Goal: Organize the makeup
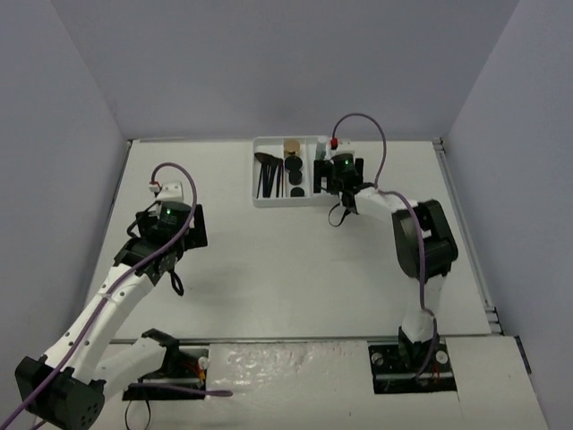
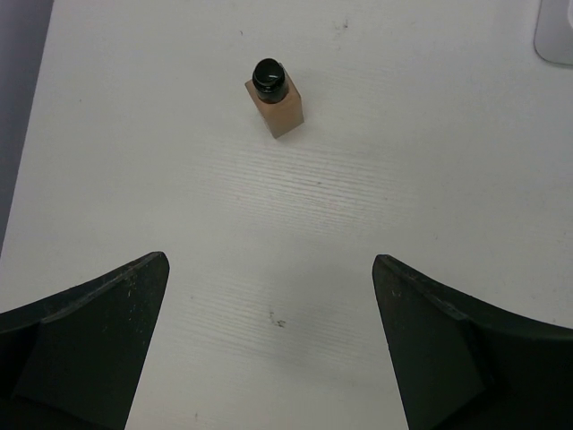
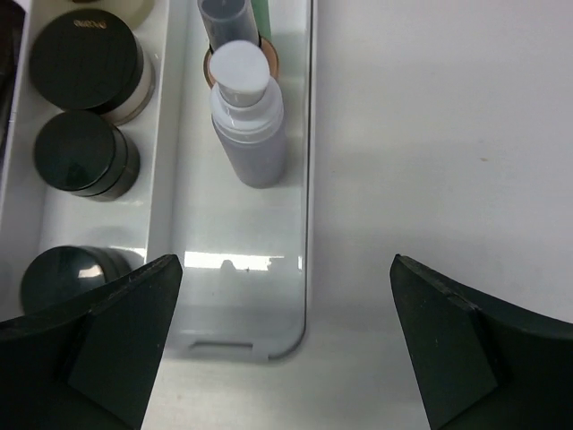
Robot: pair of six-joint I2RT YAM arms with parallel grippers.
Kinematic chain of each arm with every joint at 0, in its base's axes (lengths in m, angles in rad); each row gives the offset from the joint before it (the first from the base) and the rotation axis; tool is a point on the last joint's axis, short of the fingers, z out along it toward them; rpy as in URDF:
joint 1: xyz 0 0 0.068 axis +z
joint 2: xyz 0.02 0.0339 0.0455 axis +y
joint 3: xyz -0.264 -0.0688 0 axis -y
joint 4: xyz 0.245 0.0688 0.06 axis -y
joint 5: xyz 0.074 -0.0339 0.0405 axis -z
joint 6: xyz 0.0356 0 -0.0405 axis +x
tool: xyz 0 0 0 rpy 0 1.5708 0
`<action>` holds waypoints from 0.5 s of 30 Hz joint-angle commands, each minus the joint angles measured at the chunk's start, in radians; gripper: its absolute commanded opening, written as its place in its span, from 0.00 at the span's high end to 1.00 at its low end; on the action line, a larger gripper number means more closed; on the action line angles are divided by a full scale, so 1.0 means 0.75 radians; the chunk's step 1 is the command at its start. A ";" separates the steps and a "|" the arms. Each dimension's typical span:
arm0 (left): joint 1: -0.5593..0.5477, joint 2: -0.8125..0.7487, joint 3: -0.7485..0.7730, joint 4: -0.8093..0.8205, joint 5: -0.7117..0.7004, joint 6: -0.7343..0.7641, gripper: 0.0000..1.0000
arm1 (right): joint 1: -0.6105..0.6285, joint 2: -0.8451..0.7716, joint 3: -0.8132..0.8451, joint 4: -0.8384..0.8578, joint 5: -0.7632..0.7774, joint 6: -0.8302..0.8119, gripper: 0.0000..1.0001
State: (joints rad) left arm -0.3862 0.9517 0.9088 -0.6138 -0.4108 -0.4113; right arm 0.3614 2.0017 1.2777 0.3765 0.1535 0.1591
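On the table, left side: tan bottle (image 2: 276,106) with a black cap stood upright and alone on the white table (image 2: 421,179), ahead of the left arm's fingers and apart from both
Left arm: left gripper (image 2: 269,287) hung above the table with its jaws spread wide, holding nothing
Far side of the table: white tray (image 1: 286,202) with three compartments; one corner of it showed at the upper right edge of the left wrist view
Right compartment: white bottle (image 3: 248,125) with a white cap stood upright near the outer wall; close behind it were a tan-rimmed round item (image 3: 271,59), a dark-capped tube (image 3: 224,12) and a pale green bottle (image 3: 262,11), all partly cut off by the frame edge
Middle compartment: round black compacts (image 3: 85,152) sat in a row, with a gold-tan jar (image 1: 292,145) at the far end
Left compartment: thin black brushes (image 1: 267,177) lay lengthwise
Right arm: right gripper (image 3: 286,287) hung over the tray's near right corner with its jaws wide apart, holding nothing
In the way: the white bottle stood in front of the other items in its compartment; the tray's wall rose between it and the bare table
Writing: gold lettering on the lid of the farthest compact (image 3: 87,63) was too blurred to read
Cabling: a purple cable (image 1: 363,118) looped over each arm
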 commanded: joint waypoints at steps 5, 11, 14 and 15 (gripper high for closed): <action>0.237 0.382 0.245 0.042 0.238 -0.145 0.03 | 0.005 -0.638 -0.200 -0.124 0.031 0.026 0.00; 0.380 0.662 0.375 0.041 0.327 -0.217 0.03 | 0.005 -0.927 -0.342 -0.208 0.026 0.088 0.00; 0.394 0.787 0.441 0.034 0.321 -0.235 0.03 | 0.005 -1.011 -0.373 -0.225 -0.029 0.129 0.00; 0.398 0.837 0.470 0.022 0.318 -0.243 0.03 | 0.005 -1.033 -0.389 -0.230 -0.041 0.139 0.00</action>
State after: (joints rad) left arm -0.0994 1.4954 1.1503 -0.5964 -0.1953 -0.5436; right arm 0.3614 1.3067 1.0236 0.2182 0.1571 0.2081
